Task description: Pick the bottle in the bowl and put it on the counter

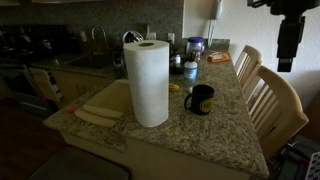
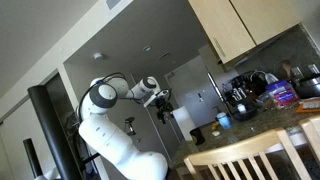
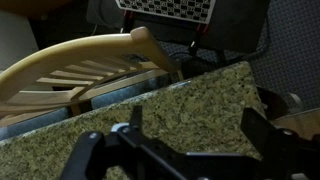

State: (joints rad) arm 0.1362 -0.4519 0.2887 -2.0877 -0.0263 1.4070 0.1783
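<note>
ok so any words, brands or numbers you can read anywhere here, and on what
No text here can be read.
Purple label on the jar: print too blurred.
The bottle: any print is too small to read.
No print shows on the paper-towel roll; the black mug has a yellow emblem.

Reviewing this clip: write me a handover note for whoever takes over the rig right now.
Gripper: open and empty, held high above the counter edge and a chair.
Bottle: white-capped, apparently beside the small dark bowl toward the back of the counter, beyond the mug. It is too small to be sure.
Done: nothing; the bottle is not yet grasped.
Left: reach over, grasp the bottle, lift it, set it on bare counter.
</note>
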